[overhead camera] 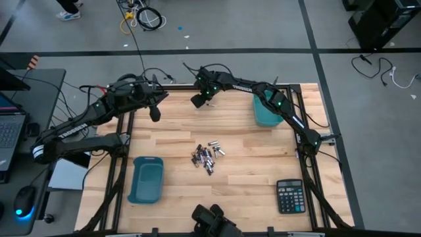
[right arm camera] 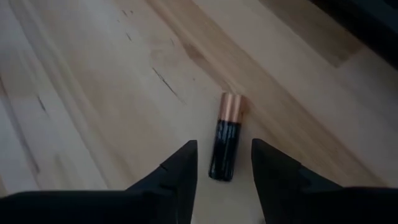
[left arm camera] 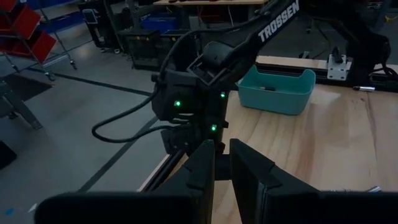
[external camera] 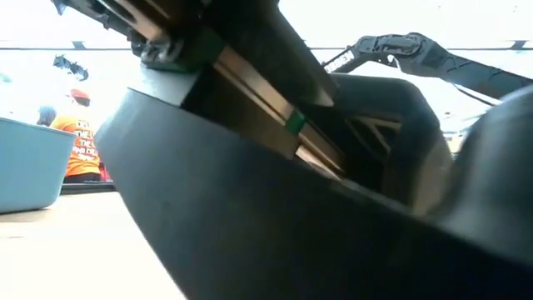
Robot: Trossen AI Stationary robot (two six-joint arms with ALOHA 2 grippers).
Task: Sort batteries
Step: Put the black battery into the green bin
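Right wrist view showed the right end effector (right arm camera: 224,163), fingers apart, straddling one battery (right arm camera: 226,137) on the surface (right arm camera: 93,93); closing squarely on its middle looked wisest.

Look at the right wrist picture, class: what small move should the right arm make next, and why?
Probably close the jaws. The right gripper stands open over the wooden table, with the black, copper-topped cylindrical battery lying between its jaws, apparently untouched. Closing should grip it, if the gripper is low enough.
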